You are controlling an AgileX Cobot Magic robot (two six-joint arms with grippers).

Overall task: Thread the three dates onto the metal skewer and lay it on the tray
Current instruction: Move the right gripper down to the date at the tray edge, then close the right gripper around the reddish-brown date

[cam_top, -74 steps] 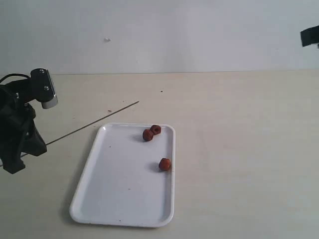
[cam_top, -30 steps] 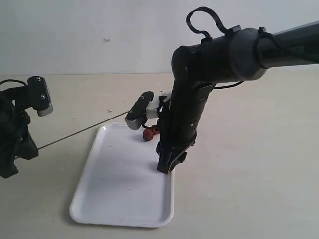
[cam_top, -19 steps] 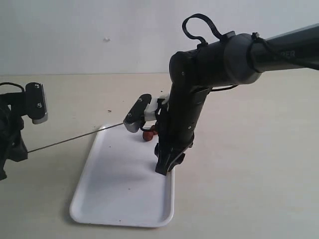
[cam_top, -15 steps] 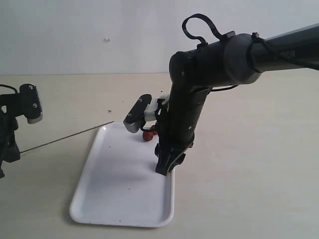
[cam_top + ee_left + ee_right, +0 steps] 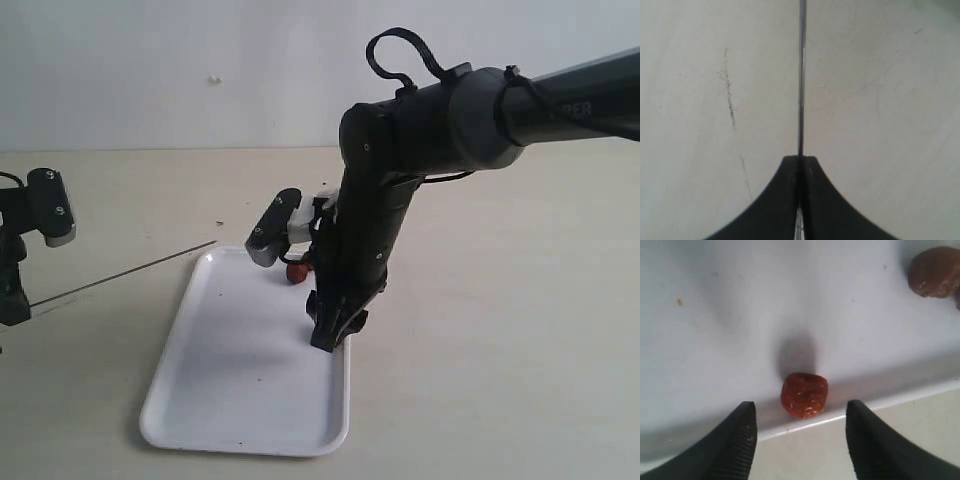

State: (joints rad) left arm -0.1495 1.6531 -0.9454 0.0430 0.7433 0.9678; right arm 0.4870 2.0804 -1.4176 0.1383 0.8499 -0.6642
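My left gripper [image 5: 14, 300] at the far left is shut on the metal skewer [image 5: 125, 271], which slants up toward the tray's far left corner. In the left wrist view the skewer [image 5: 801, 75] runs straight out from the closed gripper [image 5: 801, 161]. My right gripper [image 5: 329, 336] points down at the right rim of the white tray [image 5: 240, 400]. It is open [image 5: 800, 407], and one date [image 5: 804, 394] lies just ahead of its tips against the tray [image 5: 740, 315] rim. Two more dates [image 5: 935, 271] lie together further along; one date [image 5: 297, 270] peeks out beside the right arm.
The right arm [image 5: 400, 170] stands over the tray's right side and hides part of it. The tabletop [image 5: 500, 350] is pale beige, with a dark scuff line [image 5: 730, 100] under the left gripper.
The right arm came in over the tray and lowered onto its right rim. My left gripper has drawn back to the left with the skewer, so its tip is now by the tray's far left corner.
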